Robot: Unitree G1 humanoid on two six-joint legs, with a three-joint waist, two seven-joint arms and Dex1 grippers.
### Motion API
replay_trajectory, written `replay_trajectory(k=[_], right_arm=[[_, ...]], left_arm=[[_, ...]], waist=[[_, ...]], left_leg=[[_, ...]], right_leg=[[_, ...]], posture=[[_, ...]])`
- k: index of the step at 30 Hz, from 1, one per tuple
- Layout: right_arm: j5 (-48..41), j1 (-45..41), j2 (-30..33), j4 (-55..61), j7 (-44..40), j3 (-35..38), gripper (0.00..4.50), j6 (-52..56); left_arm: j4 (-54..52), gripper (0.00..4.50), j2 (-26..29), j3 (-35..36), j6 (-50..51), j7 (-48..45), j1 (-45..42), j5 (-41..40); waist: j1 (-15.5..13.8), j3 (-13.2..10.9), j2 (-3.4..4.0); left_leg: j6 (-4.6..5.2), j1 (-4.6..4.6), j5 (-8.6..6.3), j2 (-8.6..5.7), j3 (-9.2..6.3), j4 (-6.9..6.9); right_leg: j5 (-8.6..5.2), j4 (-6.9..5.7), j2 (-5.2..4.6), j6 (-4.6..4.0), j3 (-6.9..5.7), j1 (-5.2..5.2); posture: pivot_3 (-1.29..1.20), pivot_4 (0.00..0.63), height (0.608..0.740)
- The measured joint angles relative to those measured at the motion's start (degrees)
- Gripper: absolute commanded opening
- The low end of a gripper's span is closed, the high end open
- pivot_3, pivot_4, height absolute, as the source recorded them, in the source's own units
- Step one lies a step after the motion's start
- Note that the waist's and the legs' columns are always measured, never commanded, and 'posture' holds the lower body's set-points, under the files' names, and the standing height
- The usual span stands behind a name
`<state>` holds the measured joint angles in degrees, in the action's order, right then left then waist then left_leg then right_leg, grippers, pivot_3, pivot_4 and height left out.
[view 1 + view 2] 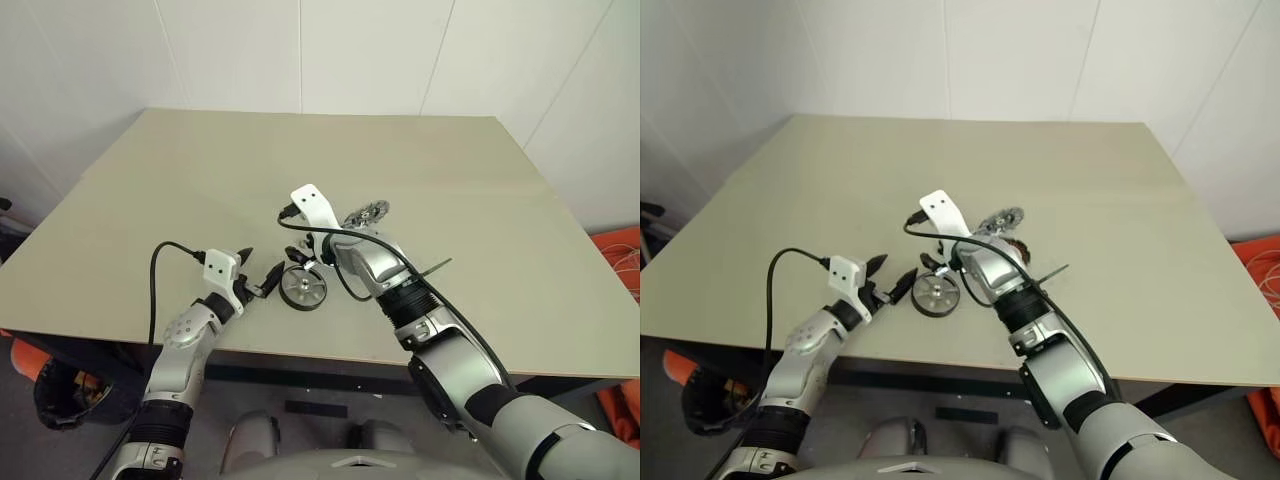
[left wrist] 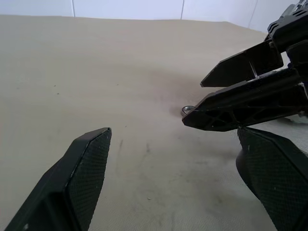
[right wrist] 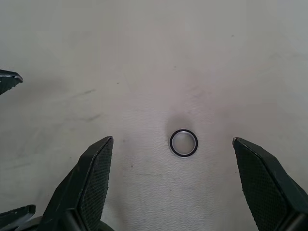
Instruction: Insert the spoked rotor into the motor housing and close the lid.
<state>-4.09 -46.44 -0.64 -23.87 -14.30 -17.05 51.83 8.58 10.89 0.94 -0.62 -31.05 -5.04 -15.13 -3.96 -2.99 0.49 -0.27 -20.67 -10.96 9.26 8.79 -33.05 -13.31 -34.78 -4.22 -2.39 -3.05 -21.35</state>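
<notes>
Spoked rotor flat on the counter, close to the near edge, about midway along it, silver spoked face up, touched by neither gripper. Just beyond and to the right, motor housing half hidden behind the right wrist, a sliver of copper-brown windings visible; lid with its cut-outs lying on the far side of it, toward the counter's far edge. Small thin metal ring on bare counter, between the two fingers of the right gripper in its wrist view, untouched. Right gripper spread wide, angled down at the counter just beyond the rotor, holding nothing. Left gripper just left of the rotor, low and level near the near edge, fingers wide apart too, empty.
</notes>
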Motion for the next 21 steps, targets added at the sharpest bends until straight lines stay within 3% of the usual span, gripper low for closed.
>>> replay_trajectory(k=[21], right_arm=[[2.36,-1.82,-2.19,-10.08,0.75,3.55,4.50,-6.00]], left_arm=[[-1.31,4.48,-0.24,1.27,1.07,-2.44,-0.75,-3.64]], waist=[[0.05,-0.01,0.02]], left_leg=[[0.00,-0.01,0.00,0.01,0.02,0.00]], right_leg=[[0.00,-0.04,0.00,-0.04,0.00,-0.04]], posture=[[0.00,0.000,0.740]])
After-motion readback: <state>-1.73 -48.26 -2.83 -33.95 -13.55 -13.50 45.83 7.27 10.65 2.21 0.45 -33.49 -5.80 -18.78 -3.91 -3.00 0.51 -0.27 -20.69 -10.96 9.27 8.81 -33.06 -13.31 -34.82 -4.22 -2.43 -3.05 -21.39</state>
